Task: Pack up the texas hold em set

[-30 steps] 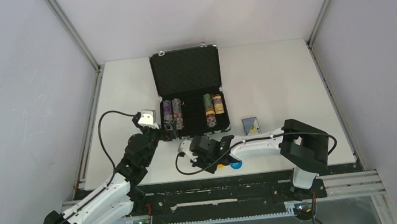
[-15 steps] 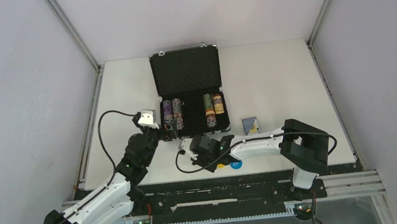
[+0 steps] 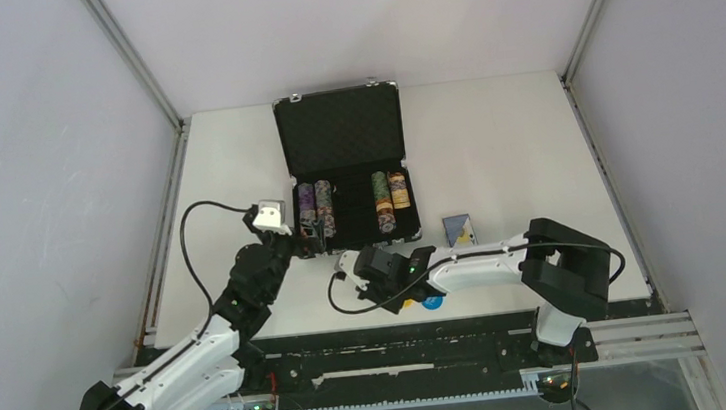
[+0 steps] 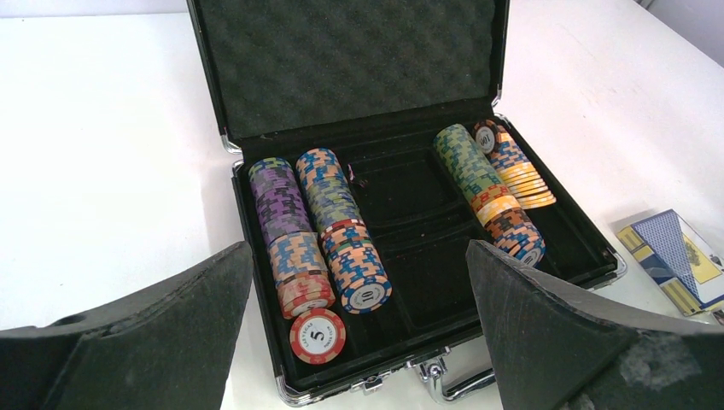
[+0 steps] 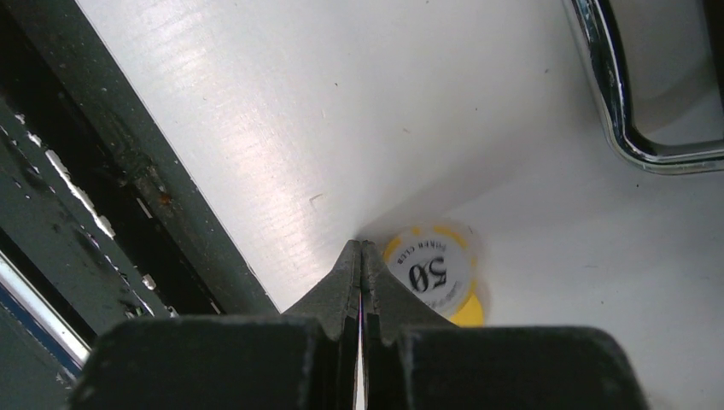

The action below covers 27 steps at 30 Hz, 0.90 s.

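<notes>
The black briefcase [image 3: 338,127] lies open on the table, lid up, with multicoloured chip stacks [image 3: 316,207] on its left and right sides. In the left wrist view the case [image 4: 253,256] holds the stacks [image 4: 341,231], and a red "5" chip [image 4: 318,335] leans at the front. My left gripper [image 3: 305,241] [image 4: 359,342] is open and empty just before the case's front edge. The card deck [image 3: 459,229] [image 4: 670,256] lies right of the case. My right gripper [image 3: 395,295] [image 5: 359,248] is shut, its tips on the table beside a yellow "50" chip [image 5: 434,273] [image 3: 406,303].
A blue button [image 3: 433,302] lies next to the yellow chip, close to the table's near edge [image 5: 145,188]. The case's metal handle [image 5: 627,128] is just beyond the right gripper. The middle compartments [image 4: 401,188] of the case hold nothing.
The right gripper and forearm have shifted slightly to the right near the yellow chip. The left arm has not moved.
</notes>
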Each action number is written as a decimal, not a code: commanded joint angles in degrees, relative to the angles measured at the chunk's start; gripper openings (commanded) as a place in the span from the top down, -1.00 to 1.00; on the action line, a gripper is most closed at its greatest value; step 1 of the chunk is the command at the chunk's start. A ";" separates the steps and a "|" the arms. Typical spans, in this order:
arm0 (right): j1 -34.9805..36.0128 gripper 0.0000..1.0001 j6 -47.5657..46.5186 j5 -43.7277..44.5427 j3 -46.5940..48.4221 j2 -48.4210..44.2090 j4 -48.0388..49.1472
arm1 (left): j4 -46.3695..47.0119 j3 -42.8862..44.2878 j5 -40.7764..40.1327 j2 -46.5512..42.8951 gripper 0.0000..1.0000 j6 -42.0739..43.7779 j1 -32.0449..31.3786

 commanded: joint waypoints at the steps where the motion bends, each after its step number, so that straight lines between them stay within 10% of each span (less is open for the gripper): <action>1: -0.43 1.00 1.16 1.37 -0.68 -2.65 -0.63 | 2.87 -0.56 0.87 0.41 -0.99 -1.07 0.59; 16: -2.14 0.97 2.46 0.84 -1.58 -11.40 5.64 | 3.19 -0.57 0.68 0.92 -1.00 -1.00 0.55; 21: -5.82 -0.10 1.21 1.91 -1.58 -12.02 5.87 | 2.91 -0.65 0.78 0.23 -0.99 -0.96 0.59; 27: -8.07 -0.41 -3.34 2.30 -0.73 -7.70 1.92 | 2.71 -0.90 0.42 -0.09 -1.00 -0.79 0.59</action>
